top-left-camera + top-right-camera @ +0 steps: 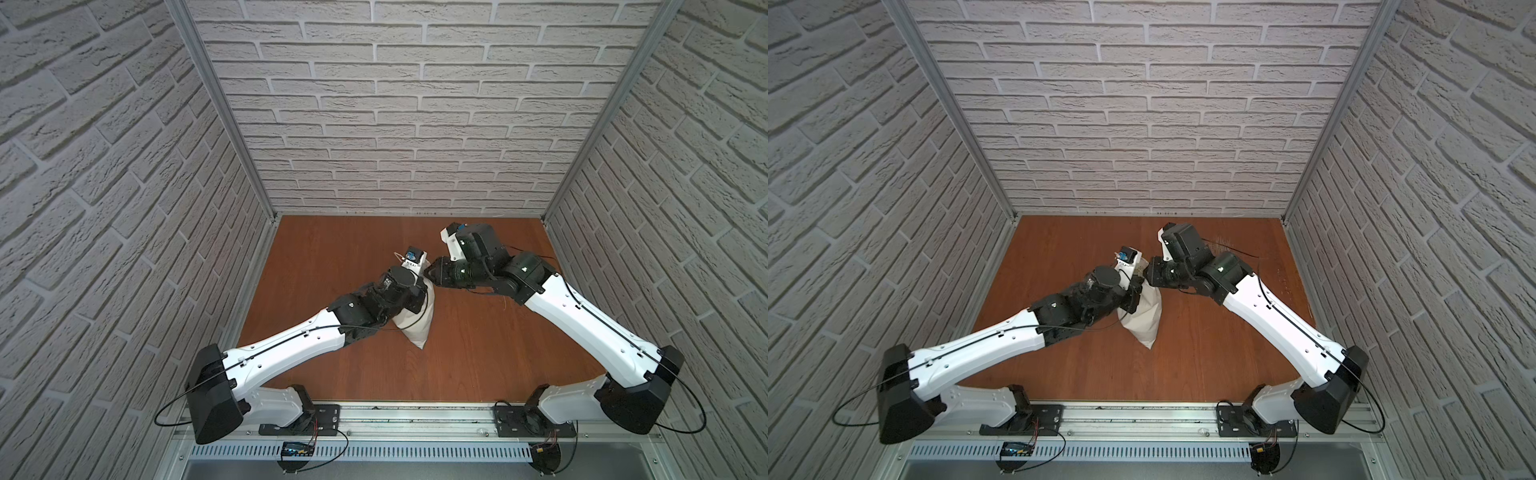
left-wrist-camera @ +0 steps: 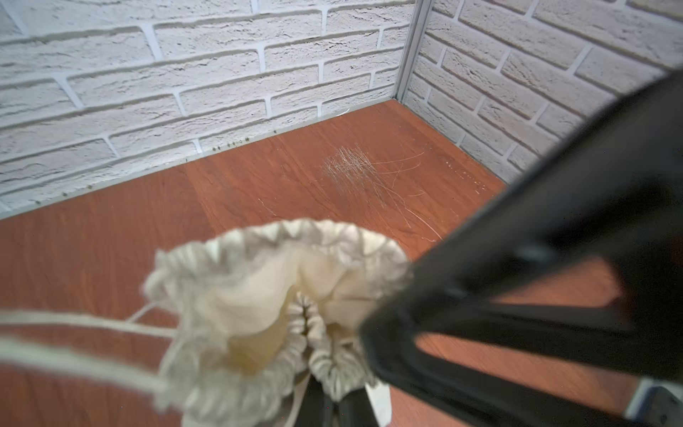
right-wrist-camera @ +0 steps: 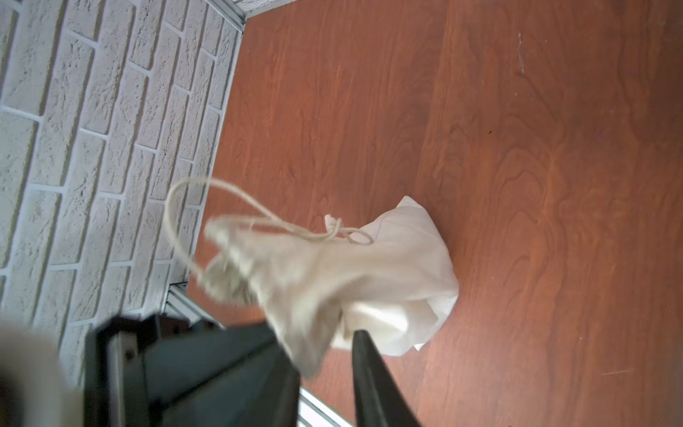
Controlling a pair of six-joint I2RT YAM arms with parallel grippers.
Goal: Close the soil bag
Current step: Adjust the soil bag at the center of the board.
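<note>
The soil bag (image 1: 417, 328) (image 1: 1147, 322) is a cream cloth sack standing on the wooden table between both arms. Its ruffled mouth (image 2: 281, 236) is partly gathered and still gapes. My left gripper (image 2: 334, 401) is shut on a pinched fold of the gathered rim. The cord (image 3: 177, 222) loops free from the neck, with a knot (image 3: 332, 233) lying against the cloth. Two strands of cord (image 2: 74, 325) run off to the side. My right gripper (image 3: 325, 351) (image 1: 432, 272) is at the bag's neck, jaws apart, with loose cloth hanging between the fingers.
The brown wooden table (image 1: 478, 353) is boxed in by white brick walls (image 1: 374, 124) on three sides. A scratched patch (image 2: 351, 166) marks the wood near the back corner. A metal rail (image 1: 415, 415) carrying both arm bases runs along the front.
</note>
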